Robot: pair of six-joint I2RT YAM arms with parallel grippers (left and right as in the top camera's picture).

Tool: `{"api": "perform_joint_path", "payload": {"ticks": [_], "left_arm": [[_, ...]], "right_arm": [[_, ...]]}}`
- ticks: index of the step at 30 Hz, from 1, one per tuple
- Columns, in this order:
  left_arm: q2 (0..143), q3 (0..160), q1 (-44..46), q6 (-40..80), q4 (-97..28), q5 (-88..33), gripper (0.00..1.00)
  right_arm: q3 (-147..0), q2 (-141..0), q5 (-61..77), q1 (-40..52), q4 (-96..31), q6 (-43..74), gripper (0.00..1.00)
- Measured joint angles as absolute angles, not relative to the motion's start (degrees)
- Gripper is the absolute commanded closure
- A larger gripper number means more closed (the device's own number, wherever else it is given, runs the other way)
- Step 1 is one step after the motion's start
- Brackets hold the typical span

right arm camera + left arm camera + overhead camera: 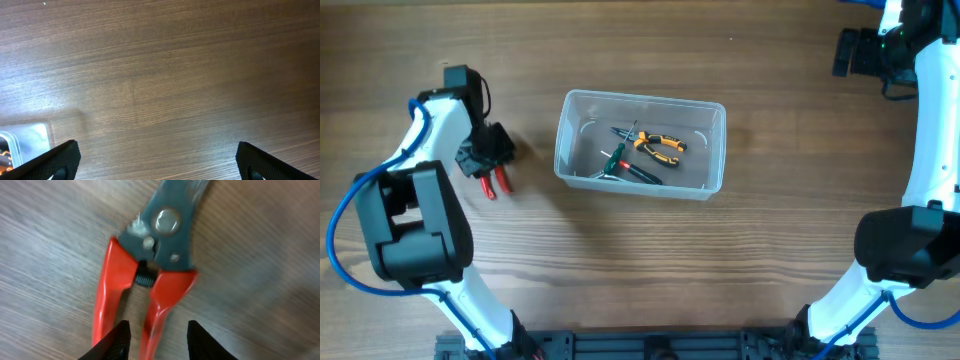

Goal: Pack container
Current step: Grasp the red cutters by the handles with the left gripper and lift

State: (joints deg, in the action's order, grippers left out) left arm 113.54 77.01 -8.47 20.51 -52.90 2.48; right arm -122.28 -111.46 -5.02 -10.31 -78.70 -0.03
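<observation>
Left gripper [157, 341]: jaws partly apart, not clamped. My left wrist cam shows the fingertips [121, 339] straddling one handle of the red-handled snips [165, 235], with a gap on each side. The other handle lies just outside the left fingertip. Only this view shows the detail: a small coil spring between the handles, a grey metal head with a pivot bolt, and the blade end cut off by the top of the frame. The picture is slightly blurred.

Overhead shows less of the snips, just the two red handle ends poking out from under my left wrist, flat on the wooden table [620, 270].

Overhead also gives the layout. The container [565, 150] sits upright mid-table, well to the right of the snips. Inside it are orange-handled pliers [660, 146] and a green-and-red screwdriver [620, 160], plus something thin and dark I can't resolve.

Right gripper [160, 165]: jaws wide apart, holding nothing. Overhead puts it at the far right corner, well away from the container. The right wrist cam shows bare wood between the fingers and one corner of the container at the lower left edge, with a bit of orange visible through the wall. The left wrist cam doesn't see the container.
</observation>
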Motion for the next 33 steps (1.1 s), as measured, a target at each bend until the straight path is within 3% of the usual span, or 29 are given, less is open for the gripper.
{"api": "perform_joint_path", "payload": {"ticks": [4, 8, 11, 16, 24, 33], "left_arm": [[113.7, 73.5, -8.5, 20.5, -50.3, 2.4, 0.57], [113.4, 72.3, -8.5, 20.5, -49.0, 1.8, 0.64], [113.3, 72.1, -8.5, 20.5, -48.6, 1.5, 0.82], [113.2, 72.1, -8.2, 20.0, -47.9, 0.5, 0.96], [113.1, 72.3, -8.2, 20.0, -48.4, 0.7, 0.96], [112.0, 80.7, -8.2, 19.3, -57.0, 7.5, 0.96]], "right_arm": [[-122.3, -111.5, -5.0, -10.3, -78.7, 0.0, 0.0], [-122.3, -111.5, -5.0, -10.3, -78.7, 0.0, 0.0], [-122.3, -111.5, -5.0, -10.3, -78.7, 0.0, 0.0], [-122.3, -111.5, -5.0, -10.3, -78.7, 0.0, 0.0], [-122.3, -111.5, -5.0, -10.3, -78.7, 0.0, 0.0], [-122.3, -111.5, -5.0, -10.3, -78.7, 0.0, 0.0]]}}
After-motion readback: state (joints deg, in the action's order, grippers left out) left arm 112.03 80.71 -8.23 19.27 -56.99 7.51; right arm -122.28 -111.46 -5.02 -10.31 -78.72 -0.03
